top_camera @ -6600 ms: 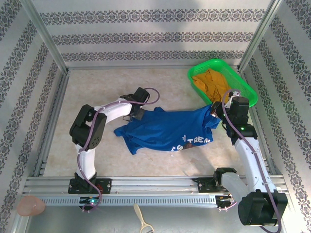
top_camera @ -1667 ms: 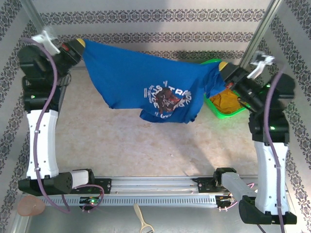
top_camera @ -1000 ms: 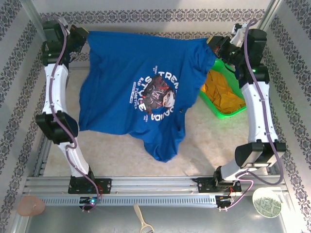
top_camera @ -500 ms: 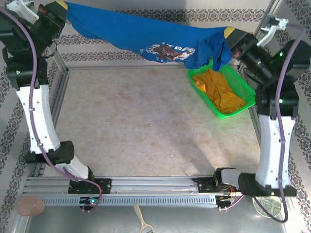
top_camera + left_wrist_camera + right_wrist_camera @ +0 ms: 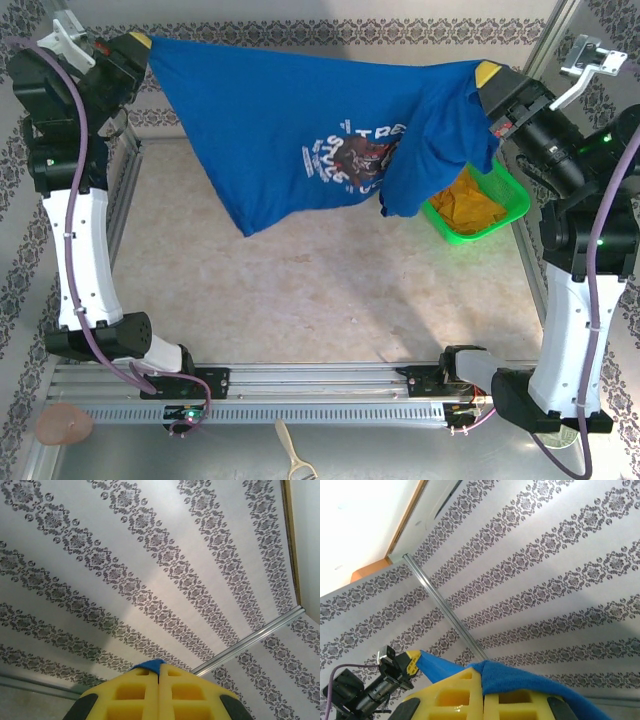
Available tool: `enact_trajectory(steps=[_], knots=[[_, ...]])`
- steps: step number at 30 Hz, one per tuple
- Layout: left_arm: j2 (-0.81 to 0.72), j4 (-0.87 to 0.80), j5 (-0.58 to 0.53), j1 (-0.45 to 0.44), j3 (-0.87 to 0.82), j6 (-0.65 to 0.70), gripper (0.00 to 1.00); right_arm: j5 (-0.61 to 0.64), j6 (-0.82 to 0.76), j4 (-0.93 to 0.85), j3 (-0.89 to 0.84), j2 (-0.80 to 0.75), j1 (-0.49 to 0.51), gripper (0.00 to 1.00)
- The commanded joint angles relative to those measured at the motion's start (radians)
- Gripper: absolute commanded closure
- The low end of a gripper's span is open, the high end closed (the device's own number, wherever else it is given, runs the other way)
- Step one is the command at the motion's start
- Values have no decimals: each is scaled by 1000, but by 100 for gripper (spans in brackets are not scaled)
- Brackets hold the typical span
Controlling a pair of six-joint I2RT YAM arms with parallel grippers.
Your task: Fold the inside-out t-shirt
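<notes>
Fabric drapes lower than a moment ago; the royal-blue t-shirt (image 5: 290,130) stretches airborne between left gripper (image 5: 140,42) and right gripper (image 5: 487,75), both pinching its upper edge, white-lettered print showing, right side bunched.

One t-shirt (image 5: 270,110), one basket (image 5: 515,192), perhaps one orange garment (image 5: 470,212), two end effectors (image 5: 140,42) (image 5: 487,75).

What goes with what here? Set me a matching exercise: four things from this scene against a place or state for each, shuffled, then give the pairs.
Things:
1. blue t-shirt
2. green basket
3. orange-yellow garment
4. left hand

Places or states:
A. lying inside the basket
B. shut on a shirt corner, raised at the far left
C. hanging spread out above the table
D. sitting at the table's far right

Pairs: 1-C, 2-D, 3-A, 4-B
</notes>
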Motion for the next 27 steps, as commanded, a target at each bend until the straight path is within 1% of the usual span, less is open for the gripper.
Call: enact_trajectory(steps=[1,6,10,13,17,19,22,25,27], knots=[[-29,91,-2,20,-26,-11,100,4,9,50,-28,5,-7,100],[-48,130,-15,20,-146,1,100,12,5,80,-138,-1,-2,100],[-23,129,-15,20,-181,18,100,20,-12,81,-186,22,4,100],[12,131,-20,21,-203,36,100,31,-21,96,-225,54,18,100],[135,122,-12,20,-167,41,100,70,-55,119,-235,151,62,100],[226,124,-5,21,-117,35,100,85,-72,139,-212,224,79,100],[397,125,23,19,23,1,100,89,-77,193,-137,349,87,100],[560,83,41,8,274,-31,100,75,-54,201,32,467,89,100],[662,-8,23,-7,542,-24,100,72,-48,157,211,537,96,100]])
